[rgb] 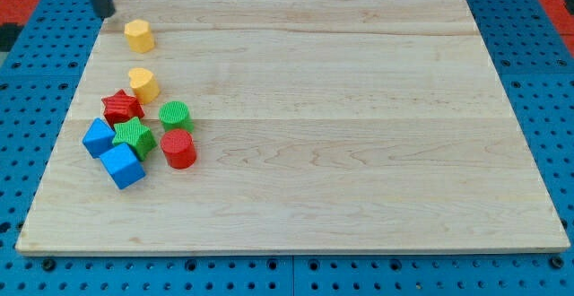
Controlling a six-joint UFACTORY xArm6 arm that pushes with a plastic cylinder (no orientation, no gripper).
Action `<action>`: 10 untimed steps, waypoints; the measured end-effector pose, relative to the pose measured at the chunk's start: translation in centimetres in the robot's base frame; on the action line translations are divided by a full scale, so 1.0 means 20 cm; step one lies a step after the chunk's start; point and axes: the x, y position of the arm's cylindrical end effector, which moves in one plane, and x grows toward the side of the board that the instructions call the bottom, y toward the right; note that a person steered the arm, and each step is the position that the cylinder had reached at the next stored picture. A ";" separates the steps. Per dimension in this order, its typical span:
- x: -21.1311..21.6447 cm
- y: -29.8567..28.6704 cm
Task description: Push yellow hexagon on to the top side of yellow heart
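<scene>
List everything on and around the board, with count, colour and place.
yellow hexagon: 1, yellow, near the board's top-left corner
yellow heart: 1, yellow, below the hexagon, apart from it
red star: 1, red, left cluster
green cylinder: 1, green, right of the star
green star: 1, green, cluster middle
red cylinder: 1, red, below the green cylinder
blue blocks: 2, blue, cluster's lower left
wooden board: 1, light wood, on blue pegboard
my tip: 1, dark, up-left of the hexagon, not touching
</scene>
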 end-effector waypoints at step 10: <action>0.52 0.78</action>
